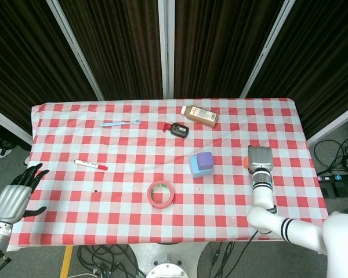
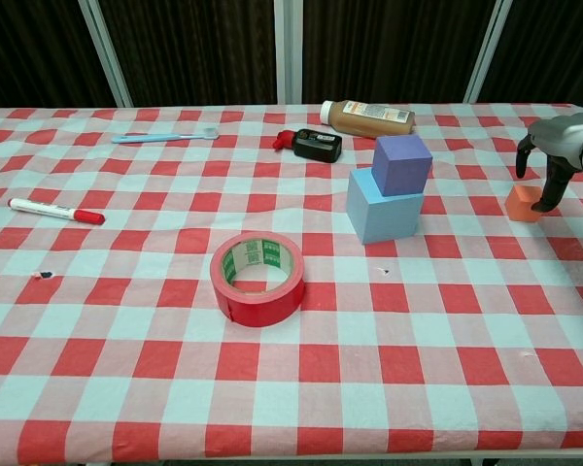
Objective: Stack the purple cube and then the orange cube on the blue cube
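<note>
Purple cube [image 2: 401, 164] atop blue cube [image 2: 383, 208]. Right hand [image 2: 554, 160] over orange cube [image 2: 523, 204], grasp unclear. Left hand [image 1: 14, 194] fingers apart, off surface.

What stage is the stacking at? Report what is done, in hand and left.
Done: the purple cube sits on the blue cube. In hand: the right hand is at the orange cube, fingers around it, not lifted. Left: carry it onto the purple cube. The left hand idles off-table.
</note>
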Controlling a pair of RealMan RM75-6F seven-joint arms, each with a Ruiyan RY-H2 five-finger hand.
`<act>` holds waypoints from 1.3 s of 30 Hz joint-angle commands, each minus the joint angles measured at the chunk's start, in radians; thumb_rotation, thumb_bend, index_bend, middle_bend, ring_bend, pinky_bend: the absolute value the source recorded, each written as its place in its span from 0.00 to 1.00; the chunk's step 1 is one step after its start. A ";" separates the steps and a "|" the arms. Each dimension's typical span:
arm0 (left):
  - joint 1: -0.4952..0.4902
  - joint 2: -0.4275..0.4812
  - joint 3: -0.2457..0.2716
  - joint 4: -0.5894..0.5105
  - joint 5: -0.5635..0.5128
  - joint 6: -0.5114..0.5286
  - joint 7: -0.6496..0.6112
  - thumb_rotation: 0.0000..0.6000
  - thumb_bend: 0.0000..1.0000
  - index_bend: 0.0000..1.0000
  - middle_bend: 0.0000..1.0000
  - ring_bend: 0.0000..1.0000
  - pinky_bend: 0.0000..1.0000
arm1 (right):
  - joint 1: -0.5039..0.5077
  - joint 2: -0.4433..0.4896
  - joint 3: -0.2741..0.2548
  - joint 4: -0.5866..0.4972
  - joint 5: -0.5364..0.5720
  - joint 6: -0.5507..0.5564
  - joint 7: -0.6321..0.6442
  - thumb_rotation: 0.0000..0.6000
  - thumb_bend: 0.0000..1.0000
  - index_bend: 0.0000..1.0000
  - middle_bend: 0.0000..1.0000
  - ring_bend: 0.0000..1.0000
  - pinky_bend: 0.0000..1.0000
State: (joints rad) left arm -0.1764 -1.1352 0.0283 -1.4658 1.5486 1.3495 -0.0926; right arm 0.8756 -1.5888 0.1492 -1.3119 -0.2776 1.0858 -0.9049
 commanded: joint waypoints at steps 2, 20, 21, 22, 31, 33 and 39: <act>0.000 0.000 0.001 0.003 -0.003 -0.002 -0.003 1.00 0.16 0.16 0.12 0.06 0.21 | -0.001 -0.012 0.011 0.025 0.008 -0.006 -0.015 1.00 0.16 0.37 1.00 1.00 0.97; -0.003 0.005 -0.003 -0.003 -0.001 0.002 0.002 1.00 0.16 0.16 0.12 0.06 0.21 | 0.005 -0.038 0.060 0.063 0.038 -0.045 -0.048 1.00 0.18 0.47 1.00 1.00 0.97; -0.003 0.005 -0.004 -0.003 -0.001 0.002 0.002 1.00 0.16 0.16 0.12 0.06 0.21 | 0.004 -0.036 0.061 0.058 0.032 -0.041 -0.045 1.00 0.18 0.50 1.00 1.00 0.97; -0.004 0.005 -0.004 -0.003 -0.001 0.002 0.001 1.00 0.16 0.16 0.12 0.07 0.21 | 0.002 -0.032 0.064 0.049 0.023 -0.034 -0.041 1.00 0.18 0.51 1.00 1.00 0.97; -0.009 0.006 -0.007 0.001 0.003 0.002 -0.002 1.00 0.16 0.16 0.12 0.07 0.21 | 0.001 0.048 0.090 -0.078 -0.017 0.030 -0.050 1.00 0.18 0.55 1.00 1.00 0.97; -0.009 0.006 -0.007 0.000 0.002 0.002 -0.002 1.00 0.16 0.16 0.12 0.06 0.21 | 0.008 0.078 0.104 -0.140 -0.036 0.057 -0.055 1.00 0.18 0.55 1.00 1.00 0.97; -0.008 0.001 -0.008 -0.001 0.002 0.007 -0.003 1.00 0.16 0.16 0.12 0.06 0.21 | 0.043 0.187 0.158 -0.403 -0.085 0.161 -0.100 1.00 0.18 0.55 1.00 1.00 0.97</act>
State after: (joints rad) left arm -0.1840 -1.1341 0.0208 -1.4666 1.5505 1.3561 -0.0957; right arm 0.8950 -1.4675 0.2700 -1.5891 -0.3327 1.1839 -0.9746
